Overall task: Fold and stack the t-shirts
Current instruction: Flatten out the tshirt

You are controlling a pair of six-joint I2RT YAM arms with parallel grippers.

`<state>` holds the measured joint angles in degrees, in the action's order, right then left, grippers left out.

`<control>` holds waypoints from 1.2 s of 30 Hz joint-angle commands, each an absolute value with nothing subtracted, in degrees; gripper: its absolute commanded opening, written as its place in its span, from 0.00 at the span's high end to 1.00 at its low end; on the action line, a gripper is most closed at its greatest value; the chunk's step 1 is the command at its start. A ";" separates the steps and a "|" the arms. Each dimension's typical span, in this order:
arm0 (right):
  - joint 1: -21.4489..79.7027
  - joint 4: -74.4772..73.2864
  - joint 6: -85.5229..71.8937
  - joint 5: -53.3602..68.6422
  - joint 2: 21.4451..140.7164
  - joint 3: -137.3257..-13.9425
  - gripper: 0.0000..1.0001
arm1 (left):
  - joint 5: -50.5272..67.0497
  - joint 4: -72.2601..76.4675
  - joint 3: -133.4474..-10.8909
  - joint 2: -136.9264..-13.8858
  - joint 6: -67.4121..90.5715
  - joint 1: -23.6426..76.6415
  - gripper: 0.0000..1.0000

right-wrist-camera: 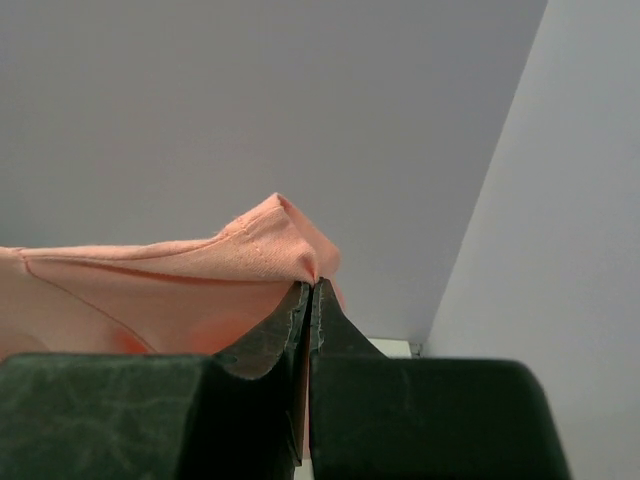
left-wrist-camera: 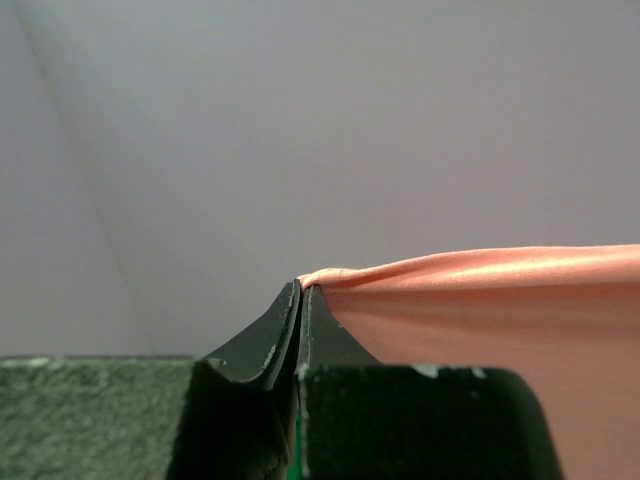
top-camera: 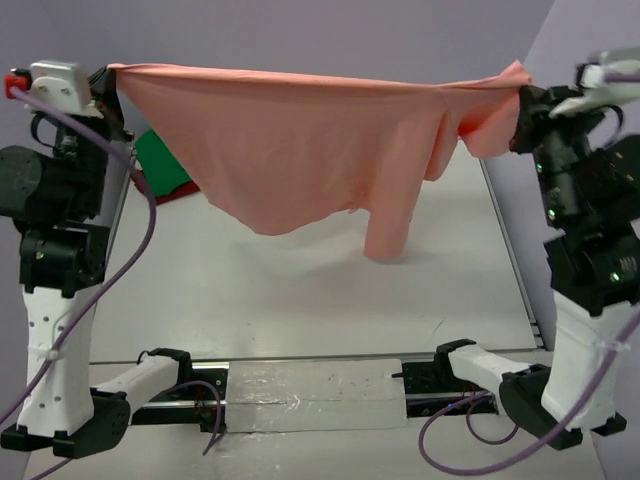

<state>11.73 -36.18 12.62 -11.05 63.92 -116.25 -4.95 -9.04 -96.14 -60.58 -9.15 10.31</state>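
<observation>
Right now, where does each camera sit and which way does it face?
Top external: above and behind the bases, facing down at the table; left arm and right arm show, the salmon-pink t-shirt hanging between them.
Left wrist: on the left arm, facing the wall along the left fingers, shut on the shirt's edge.
Right wrist: likewise, right fingers shut on a corner.
Shared: all see the pink shirt.

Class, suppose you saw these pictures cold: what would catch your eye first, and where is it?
The salmon-pink t-shirt hangs stretched in mid-air above the table, its top ends pinched by the left gripper and right gripper, one sleeve drooping right of centre. Behind it at the left, a bright green t-shirt lies on the table.
</observation>
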 commanded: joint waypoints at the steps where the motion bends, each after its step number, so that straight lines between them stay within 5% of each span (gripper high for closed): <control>1: 10.20 -40.07 8.27 -10.12 57.40 -121.19 1.00 | -5.55 -14.83 -102.82 -56.34 -3.53 8.96 0.97; 9: 10.20 -40.87 -3.68 11.40 51.68 -112.08 1.00 | -11.24 -20.83 -107.23 -51.16 -8.77 8.96 0.96; 20: 10.19 -18.38 -18.89 44.02 54.40 -91.95 1.00 | -12.40 -23.03 -106.79 -49.57 -12.22 8.96 0.96; 26: 10.11 -23.98 -11.79 36.05 55.98 -91.31 1.00 | -11.60 -23.03 -106.53 -50.54 -11.69 8.96 0.96; 36: 10.11 -21.55 -1.24 6.18 58.01 -82.27 1.00 | -10.20 -17.94 -99.41 -51.68 -11.86 8.96 0.97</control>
